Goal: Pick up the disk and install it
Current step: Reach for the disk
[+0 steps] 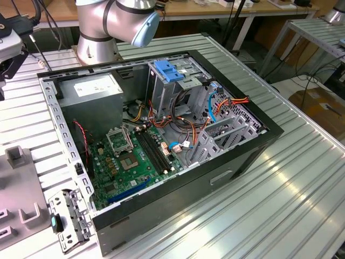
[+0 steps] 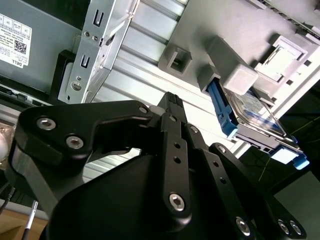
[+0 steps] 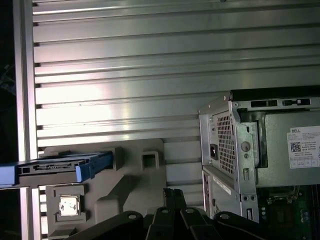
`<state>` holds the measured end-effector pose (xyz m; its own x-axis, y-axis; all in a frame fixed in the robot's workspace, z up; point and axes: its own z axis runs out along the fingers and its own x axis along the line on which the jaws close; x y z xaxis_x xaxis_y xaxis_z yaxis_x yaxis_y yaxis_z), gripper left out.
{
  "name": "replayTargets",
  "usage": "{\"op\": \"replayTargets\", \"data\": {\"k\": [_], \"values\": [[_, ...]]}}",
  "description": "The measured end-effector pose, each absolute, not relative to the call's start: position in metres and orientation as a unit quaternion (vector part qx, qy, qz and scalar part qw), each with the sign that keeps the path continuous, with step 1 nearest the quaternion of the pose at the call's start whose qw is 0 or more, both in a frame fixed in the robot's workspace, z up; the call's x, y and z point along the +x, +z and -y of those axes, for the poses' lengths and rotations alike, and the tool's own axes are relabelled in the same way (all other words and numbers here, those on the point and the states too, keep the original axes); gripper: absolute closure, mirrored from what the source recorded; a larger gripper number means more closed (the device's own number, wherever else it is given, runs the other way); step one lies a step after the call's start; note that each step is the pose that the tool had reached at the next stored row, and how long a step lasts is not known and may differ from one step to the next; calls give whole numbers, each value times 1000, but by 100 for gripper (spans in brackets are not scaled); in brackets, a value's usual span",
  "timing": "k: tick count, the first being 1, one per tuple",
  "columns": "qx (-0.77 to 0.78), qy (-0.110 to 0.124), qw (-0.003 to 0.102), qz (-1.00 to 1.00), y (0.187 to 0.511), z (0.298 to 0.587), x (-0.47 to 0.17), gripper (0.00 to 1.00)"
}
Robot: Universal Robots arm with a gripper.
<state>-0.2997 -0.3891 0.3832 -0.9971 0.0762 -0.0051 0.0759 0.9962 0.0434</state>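
Beside the computer case (image 3: 240, 150), disk (image 2: 254, 119) in grey holder (image 2: 236, 76), gripper (image 2: 171, 98) apparently closed, empty

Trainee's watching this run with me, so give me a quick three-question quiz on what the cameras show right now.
1. True or false: the computer case lies open, its motherboard exposed.
2. The disk sits: A on the motherboard; B in the grey fixture on the table; C leaning against the computer case.
3. Fill in: the disk's side rails are ___.
Key: 1 true; 2 B; 3 blue.
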Motion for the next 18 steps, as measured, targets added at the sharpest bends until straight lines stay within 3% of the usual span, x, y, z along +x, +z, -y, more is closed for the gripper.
{"op": "replayTargets", "data": {"k": [18], "values": [[38, 22, 3, -999, 383, 389, -351, 89]]}}
